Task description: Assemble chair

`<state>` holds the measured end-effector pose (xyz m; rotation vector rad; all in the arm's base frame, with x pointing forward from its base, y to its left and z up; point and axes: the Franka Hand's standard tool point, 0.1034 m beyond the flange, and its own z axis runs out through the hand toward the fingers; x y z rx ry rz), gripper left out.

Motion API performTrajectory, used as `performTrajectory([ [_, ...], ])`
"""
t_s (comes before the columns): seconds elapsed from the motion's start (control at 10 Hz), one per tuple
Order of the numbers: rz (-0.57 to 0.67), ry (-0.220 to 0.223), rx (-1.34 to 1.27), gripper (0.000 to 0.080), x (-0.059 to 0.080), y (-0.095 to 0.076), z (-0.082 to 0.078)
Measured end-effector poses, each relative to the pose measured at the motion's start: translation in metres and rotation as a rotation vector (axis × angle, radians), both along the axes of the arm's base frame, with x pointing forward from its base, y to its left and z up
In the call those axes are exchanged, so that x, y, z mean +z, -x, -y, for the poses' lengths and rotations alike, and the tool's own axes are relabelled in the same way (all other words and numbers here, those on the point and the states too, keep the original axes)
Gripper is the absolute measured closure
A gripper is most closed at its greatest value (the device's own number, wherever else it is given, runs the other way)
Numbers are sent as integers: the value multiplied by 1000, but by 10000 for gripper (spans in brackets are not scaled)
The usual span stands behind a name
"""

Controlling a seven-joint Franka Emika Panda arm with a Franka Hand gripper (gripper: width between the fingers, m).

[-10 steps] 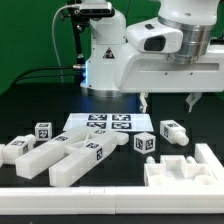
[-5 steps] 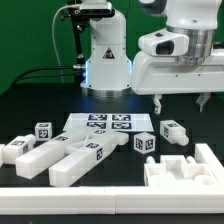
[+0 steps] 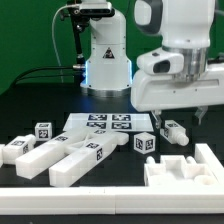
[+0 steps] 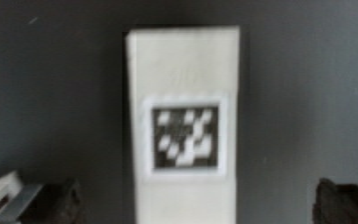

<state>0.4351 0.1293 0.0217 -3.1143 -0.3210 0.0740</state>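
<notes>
Your two-finger gripper (image 3: pixel 181 118) has come down at the exterior view's right, jaws spread wide and holding nothing. The glossy white tagged plastic bar (image 4: pixel 183 110) lies on the table beneath it, untouched. This looks like the approach to a pick.

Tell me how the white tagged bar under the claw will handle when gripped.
The white bar looks like rigid moulded plastic, so it probably won't flex. Its flat, square sides suggest it would slide rather than roll if nudged. The smooth surface may be slippery, so the open claw should probably close squarely on flat faces.
</notes>
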Motion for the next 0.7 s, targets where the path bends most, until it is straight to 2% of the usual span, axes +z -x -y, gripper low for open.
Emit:
performTrajectory([
  [0.1, -4, -8, 1, 151, -9, 2, -6],
  [0.4, -8, -9, 19, 160, -12, 4, -10],
  [0.5, -8, -9, 28, 337, -12, 4, -10],
  [0.6, -9, -11, 60, 337, -12, 5, -10],
  [0.7, -8, -12, 88, 518, -12, 4, -10],
])
